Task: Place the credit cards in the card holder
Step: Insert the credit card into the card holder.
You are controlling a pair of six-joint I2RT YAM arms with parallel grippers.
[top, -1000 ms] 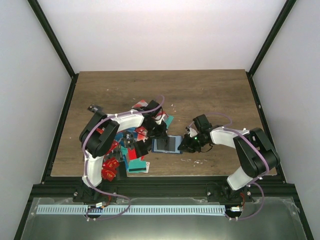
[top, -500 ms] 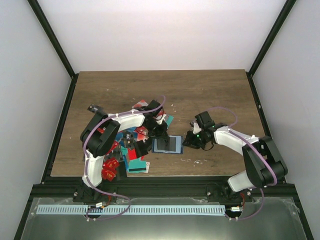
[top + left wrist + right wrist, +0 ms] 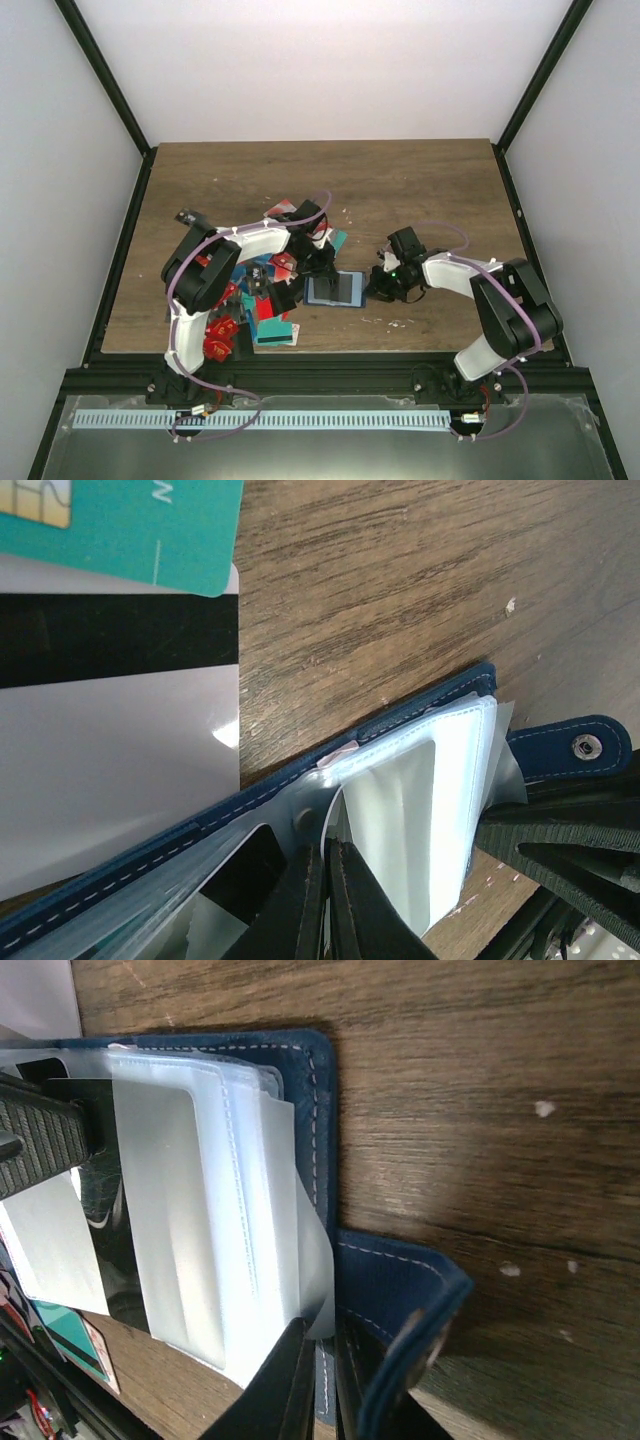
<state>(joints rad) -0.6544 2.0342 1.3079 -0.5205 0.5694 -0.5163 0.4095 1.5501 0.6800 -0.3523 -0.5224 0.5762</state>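
Note:
The dark blue card holder (image 3: 335, 290) lies open on the wood, its clear sleeves (image 3: 420, 800) fanned up. My left gripper (image 3: 326, 850) is shut on one clear sleeve at the holder's left side (image 3: 310, 284). My right gripper (image 3: 322, 1328) pinches the holder's blue stitched edge (image 3: 322, 1140) beside the clasp tab (image 3: 400, 1310), at its right side (image 3: 371, 288). Credit cards (image 3: 265, 300) lie in a heap under the left arm. A teal card (image 3: 120, 530) and a white card with a black stripe (image 3: 110, 730) lie just beyond the holder.
A small black item (image 3: 187, 217) lies near the table's left edge. White specks (image 3: 395, 322) dot the wood in front of the holder. A black frame rail (image 3: 120, 262) borders the table, with white walls behind it.
The right arm's elbow swung out and back while its gripper stayed at the holder's right edge and narrowed onto it. The left arm and holder have not moved.

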